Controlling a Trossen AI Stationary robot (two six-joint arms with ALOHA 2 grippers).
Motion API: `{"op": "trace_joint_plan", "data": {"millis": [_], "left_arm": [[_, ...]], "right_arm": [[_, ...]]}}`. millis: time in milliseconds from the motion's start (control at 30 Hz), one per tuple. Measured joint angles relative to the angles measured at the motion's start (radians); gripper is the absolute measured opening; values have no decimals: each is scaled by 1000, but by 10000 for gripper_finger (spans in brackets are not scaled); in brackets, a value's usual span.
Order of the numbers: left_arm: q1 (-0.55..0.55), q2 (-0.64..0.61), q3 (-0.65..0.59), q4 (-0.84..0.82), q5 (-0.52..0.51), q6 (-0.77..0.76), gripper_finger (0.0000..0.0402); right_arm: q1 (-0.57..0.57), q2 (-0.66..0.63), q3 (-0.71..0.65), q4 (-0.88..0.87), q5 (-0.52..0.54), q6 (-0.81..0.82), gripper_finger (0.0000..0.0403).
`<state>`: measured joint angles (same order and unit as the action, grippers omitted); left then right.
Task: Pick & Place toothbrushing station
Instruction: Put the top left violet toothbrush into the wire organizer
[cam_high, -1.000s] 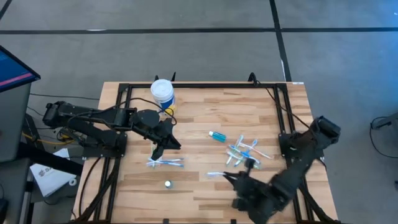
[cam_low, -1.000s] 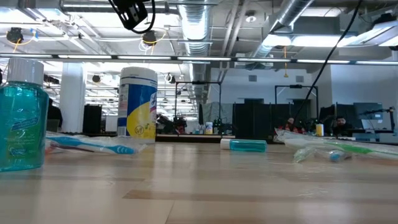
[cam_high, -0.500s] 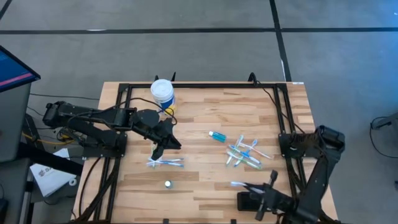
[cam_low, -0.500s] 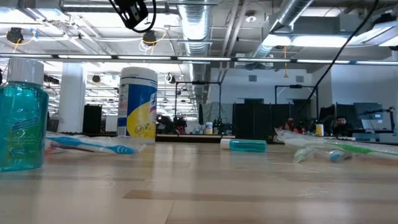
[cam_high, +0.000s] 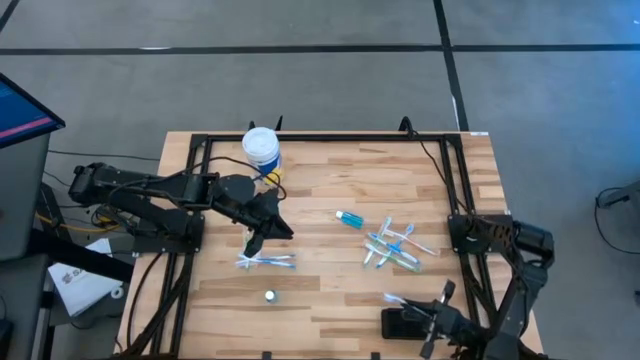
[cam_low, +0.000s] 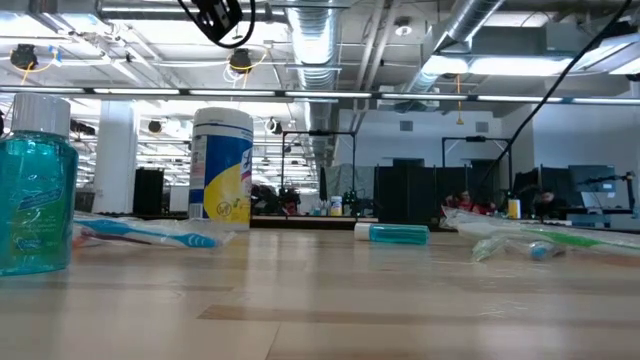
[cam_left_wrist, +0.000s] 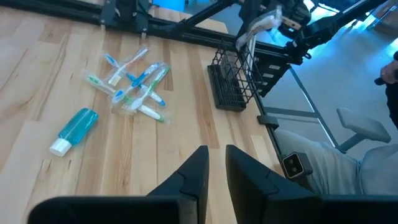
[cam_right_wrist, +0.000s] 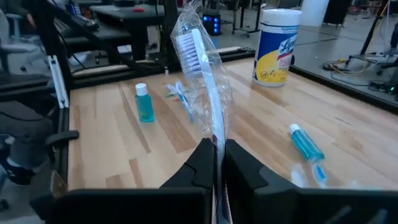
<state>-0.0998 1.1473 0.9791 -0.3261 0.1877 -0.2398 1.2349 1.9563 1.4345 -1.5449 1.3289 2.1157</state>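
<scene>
Toothbrushes are lying in two clusters on the bench (cam_high: 330, 190): a large pile of wrapped toothbrushes (cam_high: 393, 245) right of centre and a smaller bundle of toothbrushes (cam_high: 266, 261) left of centre. The high view is showing the toothbrushing station (cam_high: 404, 323), a small black ribbed holder, sitting at the near right edge of the bench, and the right gripper (cam_high: 428, 325) is hanging right over it. The right wrist view is showing what that gripper is carrying: its jaws are pinching a wrapped toothbrush (cam_right_wrist: 202, 68), bristles pointing up and away. The left wrist view is showing the station (cam_left_wrist: 228, 84) as a wire-ribbed rack at the bench edge.

The left gripper (cam_high: 256, 237) is hovering just beside the smaller bundle; its wrist view is showing its jaws a narrow gap apart, holding nothing. The low view is revealing a teal mouthwash bottle (cam_low: 36, 185) close to the camera, seen from above only as a small cap (cam_high: 270, 296). A wipes tub (cam_high: 261, 150) is standing at the far left edge, and a small teal mouthwash bottle is lying mid-bench. Bare wood is lying open between the two clusters and along the near edge.
</scene>
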Motion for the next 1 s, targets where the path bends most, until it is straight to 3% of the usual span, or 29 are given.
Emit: {"op": "trace_joint_plan", "data": {"millis": [433, 667, 1000], "left_arm": [[0, 0, -4, 29, 0, 26, 49], [0, 0, -103, 171, 0, 23, 49], [-12, 0, -219, 448, 75, -4, 49]], "right_arm": [[-52, 45, 0, 34, 158, 51, 9], [-47, 45, 0, 84, 237, 55, 9], [-82, 45, 0, 131, 243, 33, 9]]}}
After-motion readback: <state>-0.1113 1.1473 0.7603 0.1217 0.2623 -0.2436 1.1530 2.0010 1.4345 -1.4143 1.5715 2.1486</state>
